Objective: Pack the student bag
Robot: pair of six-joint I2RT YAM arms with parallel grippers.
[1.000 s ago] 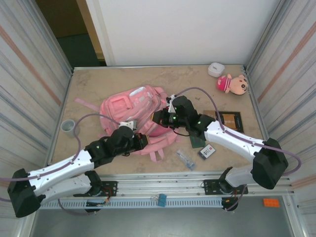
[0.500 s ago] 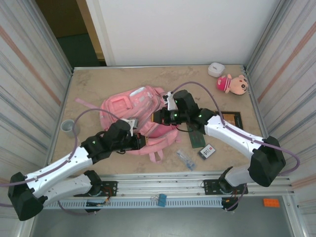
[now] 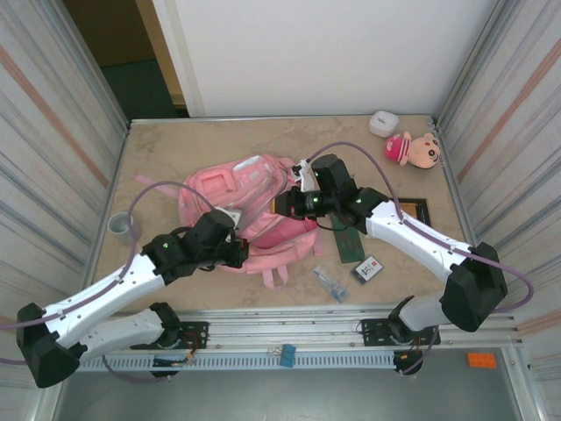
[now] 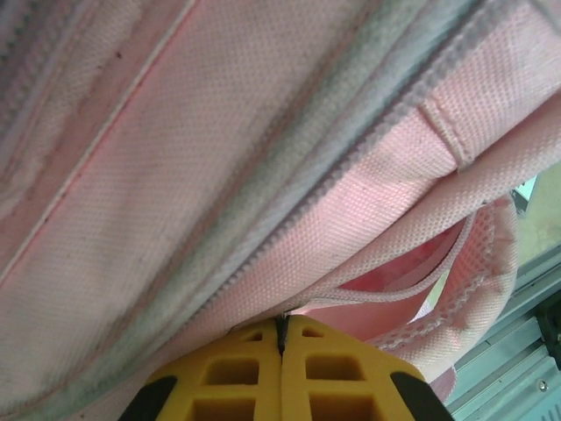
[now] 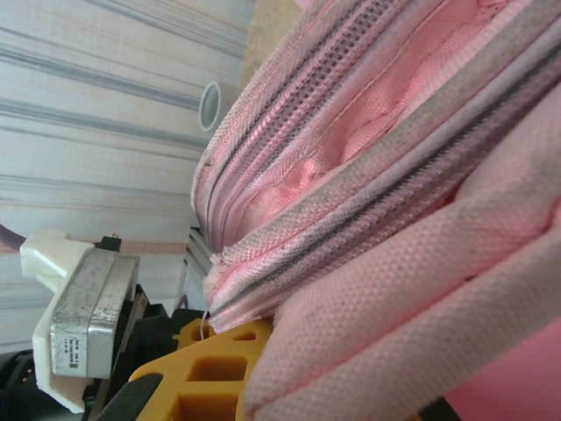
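Standing by the table (image 3: 158, 149), I see the student bag (image 3: 219, 189) lying mid-table between both arms. The left gripper (image 3: 240, 252) is shut empty against the bag's cloth; a firm pinch and slow lift should, I reckon, spread the mouth. Cloth buries the right gripper (image 3: 283, 206), so I cannot tell its grip, but I see an opening.
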